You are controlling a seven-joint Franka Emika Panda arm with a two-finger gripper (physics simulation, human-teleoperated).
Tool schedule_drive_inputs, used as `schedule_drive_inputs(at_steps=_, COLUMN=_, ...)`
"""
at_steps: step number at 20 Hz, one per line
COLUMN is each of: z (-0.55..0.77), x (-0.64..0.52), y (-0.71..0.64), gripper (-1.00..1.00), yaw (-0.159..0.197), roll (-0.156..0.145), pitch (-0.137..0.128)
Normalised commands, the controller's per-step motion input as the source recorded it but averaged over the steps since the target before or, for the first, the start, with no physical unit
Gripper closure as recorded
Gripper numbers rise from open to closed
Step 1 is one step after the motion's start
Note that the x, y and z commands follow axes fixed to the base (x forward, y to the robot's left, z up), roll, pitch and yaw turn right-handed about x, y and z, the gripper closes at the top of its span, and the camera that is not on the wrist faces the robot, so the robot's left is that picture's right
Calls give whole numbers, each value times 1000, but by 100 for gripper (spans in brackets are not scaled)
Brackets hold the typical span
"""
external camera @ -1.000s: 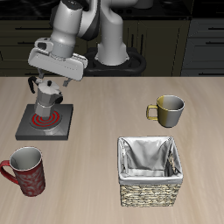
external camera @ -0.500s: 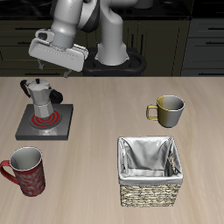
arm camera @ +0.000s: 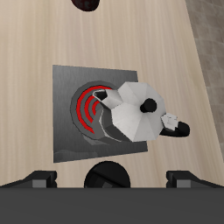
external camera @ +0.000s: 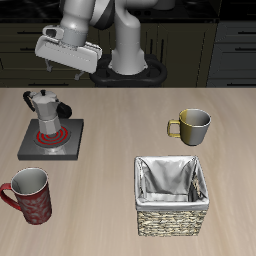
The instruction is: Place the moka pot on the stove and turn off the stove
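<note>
Claw (external camera: pixel 62 70) hovers over one moka pot (external camera: pixel 42 106), one stove (external camera: pixel 50 140).

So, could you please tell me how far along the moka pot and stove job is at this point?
Done: the moka pot stands on the stove, on the burner's back part. In hand: nothing; the gripper hangs above it, holding nothing. Left: the burner ring glows red, so the knob apparently needs turning off.

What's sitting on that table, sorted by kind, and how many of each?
Mugs: 2, a red patterned mug and an olive-grey mug
Coffee pots: 1, the moka pot
Hotplates: 1, the stove
Baskets: 1, a lined wicker basket
Total: 5
</note>
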Motion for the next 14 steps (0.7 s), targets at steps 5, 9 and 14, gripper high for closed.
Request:
schedule_drive_inputs(at_steps=5, z=25, x=-134, y=56, gripper=-100, yaw=14, roll=26, pitch=14)
schedule_drive_inputs(at_steps=9, z=74, x=-166, y=-27, gripper=-100, yaw=11, roll=7, pitch=0)
schedule_drive_inputs(at_steps=14, z=36, x=-196, y=-179, gripper=-100, yaw=-8, roll=3, pitch=41)
